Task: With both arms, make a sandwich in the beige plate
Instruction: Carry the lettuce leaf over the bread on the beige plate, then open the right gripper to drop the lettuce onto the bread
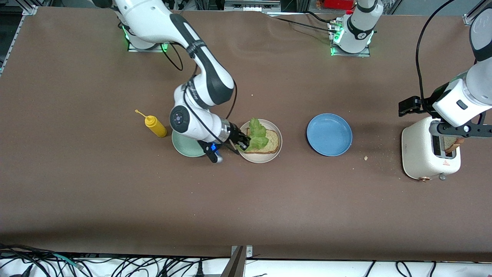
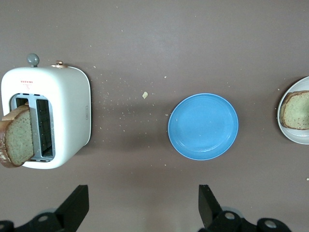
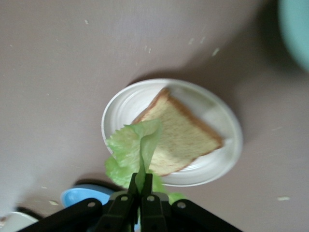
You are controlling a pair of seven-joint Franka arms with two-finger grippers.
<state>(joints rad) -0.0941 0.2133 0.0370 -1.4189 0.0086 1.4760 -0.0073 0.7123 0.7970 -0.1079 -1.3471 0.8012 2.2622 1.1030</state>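
The beige plate [image 1: 273,153] holds one tan bread slice [image 1: 270,141]. My right gripper [image 1: 241,141] is shut on an edge of the green lettuce leaf [image 1: 256,134], which hangs over the slice at the plate's rim. The right wrist view shows the gripper [image 3: 140,186], the lettuce [image 3: 129,145], the slice [image 3: 182,137] and the plate [image 3: 224,159]. A second bread slice [image 1: 453,144] stands in the white toaster [image 1: 426,156]. My left gripper [image 1: 456,134] is open and empty above the toaster. Its wrist view shows that gripper [image 2: 142,208], the toaster [image 2: 63,121] and the slice [image 2: 17,139].
A blue plate [image 1: 329,134] lies between the beige plate and the toaster, and also shows in the left wrist view [image 2: 203,126]. A mint green plate [image 1: 184,148] is partly under the right arm. A yellow mustard bottle [image 1: 155,126] stands beside it. Crumbs lie near the toaster.
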